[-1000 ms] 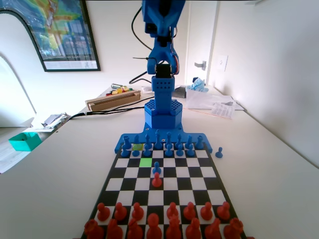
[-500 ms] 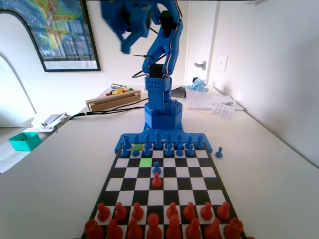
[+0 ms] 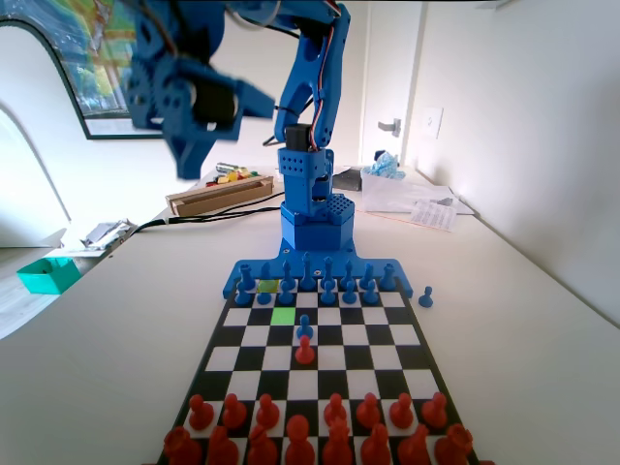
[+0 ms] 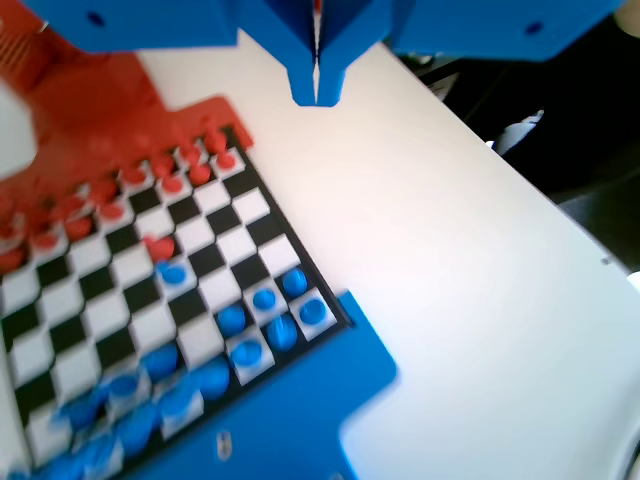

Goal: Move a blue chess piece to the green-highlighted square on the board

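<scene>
High above the counter's left side in the fixed view, tool (image 4: 318, 85) pinched narrow, empty. Approach step: blue chess piece (image 3: 264, 290) on far rows, green-highlighted square (image 3: 283, 315) bare. Next: descend, spread, grasp.

In the fixed view the gripper (image 3: 189, 102) is smeared by motion, so its jaw gap cannot be read. The red pieces (image 3: 320, 448) in the nearest row are cut by the bottom edge. In the wrist view the board (image 4: 150, 300) is blurred, its blue pieces (image 4: 262, 325) shapeless blobs, and the left edge crops it.
</scene>
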